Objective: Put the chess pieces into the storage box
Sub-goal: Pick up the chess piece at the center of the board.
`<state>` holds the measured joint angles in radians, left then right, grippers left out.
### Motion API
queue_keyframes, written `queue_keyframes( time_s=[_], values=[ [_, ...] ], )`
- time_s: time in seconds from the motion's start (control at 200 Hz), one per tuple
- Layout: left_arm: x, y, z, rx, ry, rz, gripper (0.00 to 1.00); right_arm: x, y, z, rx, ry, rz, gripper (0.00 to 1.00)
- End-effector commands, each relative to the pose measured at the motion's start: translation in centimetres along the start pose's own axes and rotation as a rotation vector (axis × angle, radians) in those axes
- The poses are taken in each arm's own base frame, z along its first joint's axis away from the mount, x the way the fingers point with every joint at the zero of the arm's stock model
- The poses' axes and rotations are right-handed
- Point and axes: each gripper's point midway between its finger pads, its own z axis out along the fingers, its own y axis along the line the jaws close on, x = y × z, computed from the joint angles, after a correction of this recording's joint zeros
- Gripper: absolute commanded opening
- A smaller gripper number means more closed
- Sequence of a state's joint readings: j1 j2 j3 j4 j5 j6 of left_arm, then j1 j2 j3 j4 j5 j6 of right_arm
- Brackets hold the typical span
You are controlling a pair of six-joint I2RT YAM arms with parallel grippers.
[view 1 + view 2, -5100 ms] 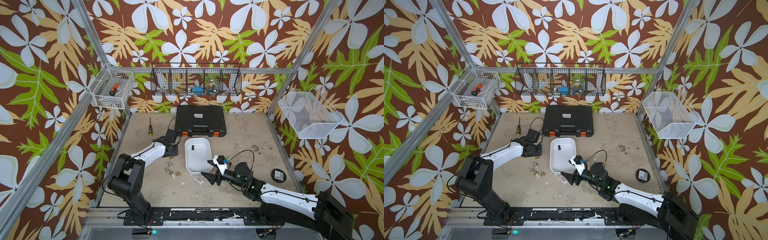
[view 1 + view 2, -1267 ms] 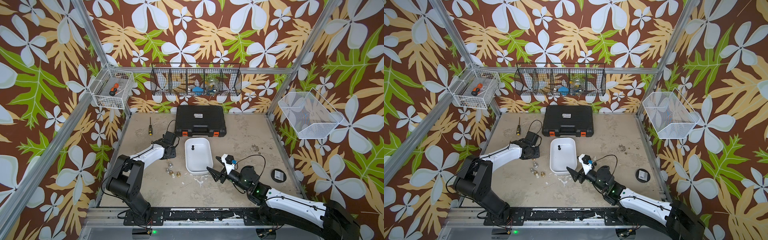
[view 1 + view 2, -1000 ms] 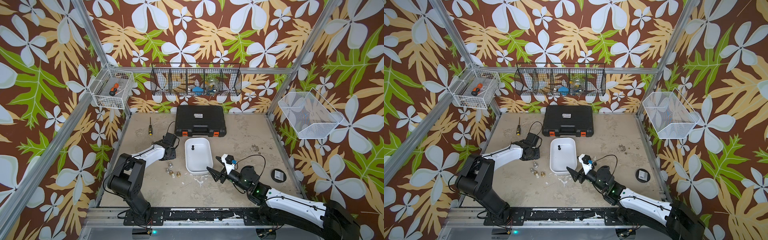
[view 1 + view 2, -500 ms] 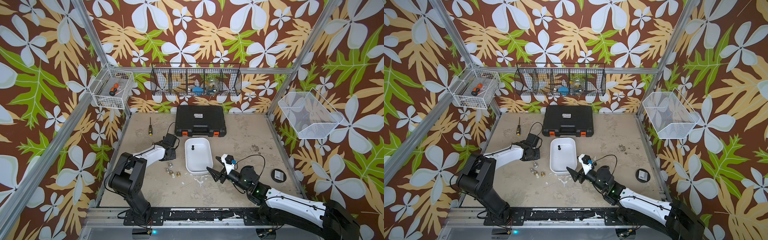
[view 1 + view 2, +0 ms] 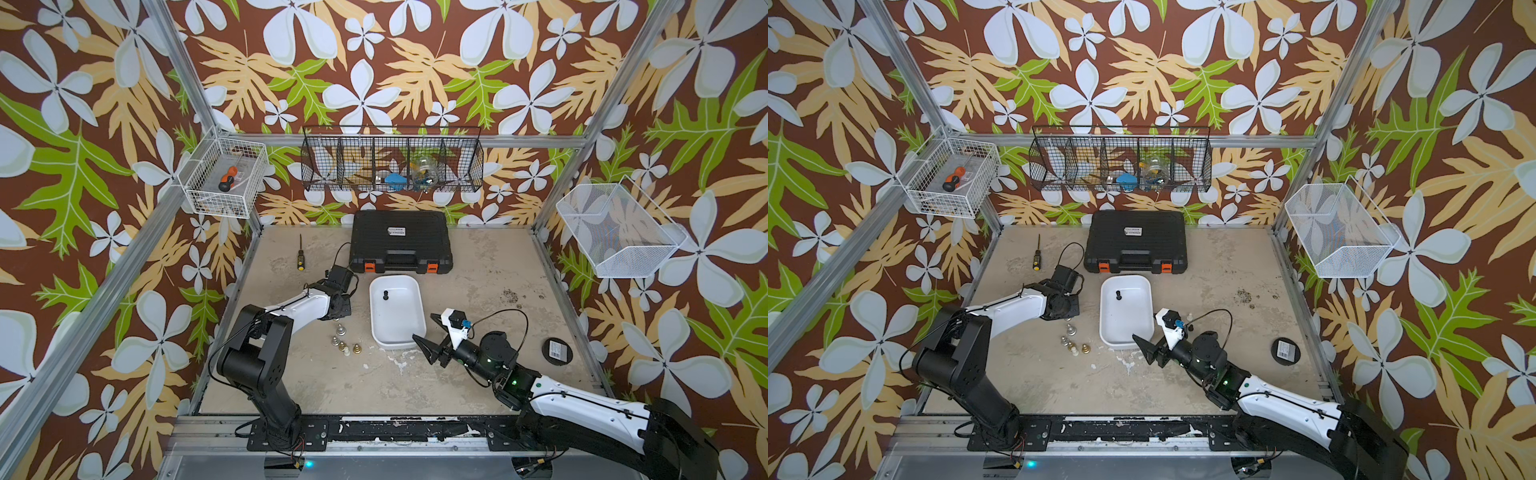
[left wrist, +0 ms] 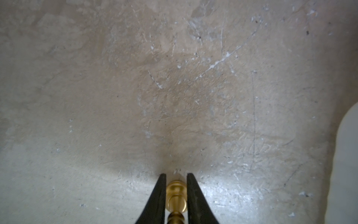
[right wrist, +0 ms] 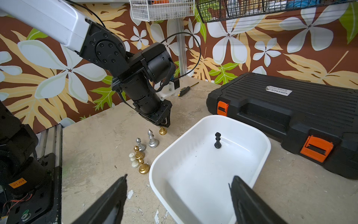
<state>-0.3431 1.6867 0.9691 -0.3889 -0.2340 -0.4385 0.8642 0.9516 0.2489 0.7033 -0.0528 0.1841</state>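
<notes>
The storage box (image 5: 397, 343) (image 5: 1126, 341) (image 7: 155, 175) is a shallow white tray in the middle of the table. One black chess piece (image 5: 385, 295) (image 7: 217, 140) stands inside it. Left of the box, several gold, silver and cream chess pieces (image 5: 343, 345) (image 5: 1073, 345) (image 7: 138, 153) stand in a loose cluster. My left gripper (image 7: 164, 126) (image 6: 176, 178) points down at the far end of that cluster, shut on a gold chess piece (image 6: 176, 195) (image 7: 163, 131) whose base touches the table. My right gripper (image 5: 428, 332) (image 7: 178, 179) hovers open just right of the box, by its near right corner, holding nothing.
A black toolcase (image 5: 401, 245) with orange latches lies just behind the box. A small screwdriver (image 5: 300, 259) lies at the back left and a round black disc (image 5: 558, 351) at the right. Wire baskets hang on the walls.
My left gripper's jaws have narrowed onto the gold chess piece. The right arm has stayed still over the last second.
</notes>
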Motion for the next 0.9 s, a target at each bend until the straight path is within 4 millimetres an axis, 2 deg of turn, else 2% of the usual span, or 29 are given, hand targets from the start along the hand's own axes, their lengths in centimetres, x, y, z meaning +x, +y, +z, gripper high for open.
queue_keyframes(
  time_s=[0.0, 0.475, 0.736, 0.896],
  values=[
    [-0.3, -0.3, 0.0, 0.016, -0.007, 0.000, 0.22, -1.0, 0.1, 0.0, -0.004, -0.038, 0.009, 0.84],
    [-0.3, -0.6, -0.2, 0.037, -0.011, 0.009, 0.11, -0.9, 0.1, 0.1, -0.003, -0.038, 0.013, 0.84],
    [-1.1, -0.9, -0.9, 0.045, -0.023, 0.018, 0.07, -1.1, -0.1, -0.1, 0.010, -0.047, 0.014, 0.84],
    [-2.5, -1.6, -2.2, 0.055, -0.049, 0.025, 0.06, -1.2, -0.3, -0.1, 0.020, -0.048, 0.013, 0.84]
  ],
)
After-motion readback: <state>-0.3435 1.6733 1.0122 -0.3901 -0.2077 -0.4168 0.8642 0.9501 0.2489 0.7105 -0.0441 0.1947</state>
